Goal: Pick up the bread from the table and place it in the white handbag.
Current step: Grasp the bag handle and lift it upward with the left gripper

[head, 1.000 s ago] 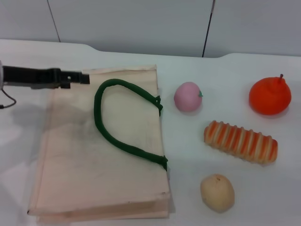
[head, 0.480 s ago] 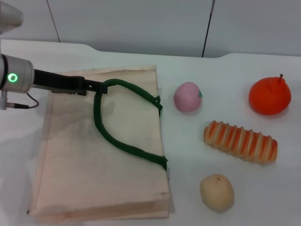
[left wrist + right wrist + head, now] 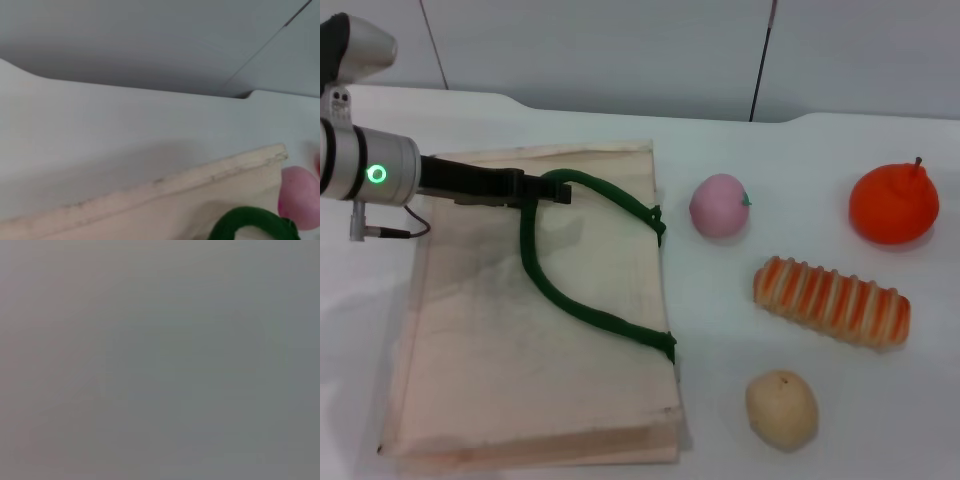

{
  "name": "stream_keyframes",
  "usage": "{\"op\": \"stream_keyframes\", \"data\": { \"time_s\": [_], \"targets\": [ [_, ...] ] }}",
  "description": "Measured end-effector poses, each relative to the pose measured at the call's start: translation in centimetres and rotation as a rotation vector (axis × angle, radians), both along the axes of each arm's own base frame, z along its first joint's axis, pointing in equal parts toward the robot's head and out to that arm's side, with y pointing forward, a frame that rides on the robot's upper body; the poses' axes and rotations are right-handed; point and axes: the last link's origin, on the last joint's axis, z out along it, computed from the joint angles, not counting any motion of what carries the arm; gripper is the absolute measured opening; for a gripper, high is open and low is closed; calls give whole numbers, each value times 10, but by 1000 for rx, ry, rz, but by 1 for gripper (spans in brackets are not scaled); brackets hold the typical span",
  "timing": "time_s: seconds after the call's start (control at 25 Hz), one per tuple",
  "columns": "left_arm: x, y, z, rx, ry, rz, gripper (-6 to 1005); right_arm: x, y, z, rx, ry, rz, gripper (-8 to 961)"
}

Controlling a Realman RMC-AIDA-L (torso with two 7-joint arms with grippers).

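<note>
Two arms on this job: only the left one is in sight.
Head view, left gripper (image 3: 560, 193): stretched over the far end of the white handbag (image 3: 500, 340), its tip right at the green handle (image 3: 555, 290) where the loop bends; whether the fingers are parted or closed around the strap, I cannot tell.
Head view, bread (image 3: 831, 301): lying untouched on the table (image 3: 880, 420), well apart from the bag, with a pink fruit (image 3: 719, 206) beyond it, an orange fruit (image 3: 893, 204) off to its far right and a tan lump (image 3: 781, 408) nearer the robot.
Left wrist view: bag edge (image 3: 165, 182) runs across, green strap (image 3: 250, 225) and the pink fruit (image 3: 300, 197) peek in at the corner; no fingers visible.
Right wrist view: blank grey, no right gripper to report.
Risk: the bag lies flat and closed, so a missed or slipping hold on the thin strap would leave no opening for the loaf.
Risk two: pulling the handle hard could drag the whole bag toward the pink fruit.
</note>
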Motion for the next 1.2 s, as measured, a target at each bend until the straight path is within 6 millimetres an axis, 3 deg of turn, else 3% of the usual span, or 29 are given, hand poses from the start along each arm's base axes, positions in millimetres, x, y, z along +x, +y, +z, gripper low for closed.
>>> {"op": "stream_keyframes", "data": {
  "time_s": [0.52, 0.72, 1.16, 1.2],
  "targets": [
    [0, 2, -7, 14, -13, 27, 890, 0, 0, 1, 0, -6, 0, 881],
    [-1, 1, -6, 16, -42, 91, 721, 0, 0, 0, -1, -4, 0, 881],
    [-2, 1, -6, 20, -44, 96, 491, -1, 1, 0, 3, 8, -1, 881],
    [-2, 1, -6, 20, -44, 94, 410, -1, 1, 0, 7, 11, -3, 881]
  ]
}}
